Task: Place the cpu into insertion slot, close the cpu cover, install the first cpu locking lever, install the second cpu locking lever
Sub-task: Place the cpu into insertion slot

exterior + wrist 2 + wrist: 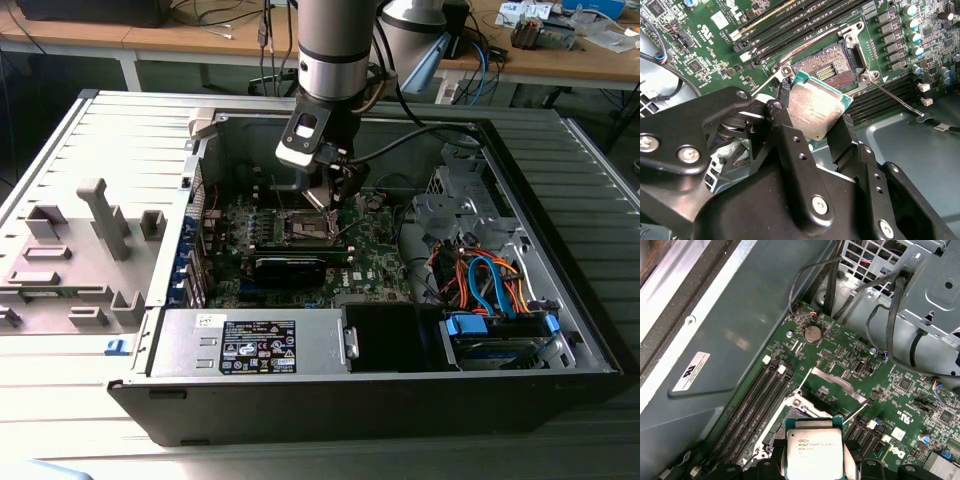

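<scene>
- Nearest the lens in both wrist views is the black end effector (812, 120), closed on the cpu (816, 107) with a finger on each of two opposite edges.
- The cpu's silver-grey top faces the cameras and a green rim shows along its free edges. The gripped edges are hidden under the fingers. In the first wrist view the cpu (814, 452) is cut off at the picture's border.
- The cpu top carries several lines of dark print, not transcribed.
- The insertion slot (826, 70) lies bare with its contacts exposed. The cpu is held above and just beside it, not seated.
- In the first wrist view the cpu hides most of the insertion slot (799, 407).
- The cpu cover (838, 383) appears tilted up beyond the slot. One thin locking lever (896, 98) lies swung out to the side.
- In the exterior view the end effector (335, 195) hangs inside the open computer case (400, 400), over the insertion slot (308, 228).
- A white label (692, 371) sits on the case wall. The power supply (258, 347) bears a printed sticker.
</scene>
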Controlling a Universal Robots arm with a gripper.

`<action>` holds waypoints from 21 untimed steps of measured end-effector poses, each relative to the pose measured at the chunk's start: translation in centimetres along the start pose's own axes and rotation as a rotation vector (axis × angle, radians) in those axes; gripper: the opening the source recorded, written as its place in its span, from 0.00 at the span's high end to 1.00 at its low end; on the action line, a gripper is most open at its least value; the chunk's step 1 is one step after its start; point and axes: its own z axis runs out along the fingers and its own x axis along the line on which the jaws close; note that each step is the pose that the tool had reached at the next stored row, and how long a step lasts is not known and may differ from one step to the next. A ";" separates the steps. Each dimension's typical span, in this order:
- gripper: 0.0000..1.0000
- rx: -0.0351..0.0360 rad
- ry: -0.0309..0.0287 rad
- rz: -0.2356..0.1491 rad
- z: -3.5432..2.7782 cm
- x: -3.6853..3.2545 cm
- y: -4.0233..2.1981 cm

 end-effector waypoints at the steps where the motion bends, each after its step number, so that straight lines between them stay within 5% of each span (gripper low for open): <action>1: 0.45 -0.0001 0.0000 0.001 0.01 0.00 0.00; 21: 0.45 0.0000 -0.0014 0.016 0.10 0.00 -0.01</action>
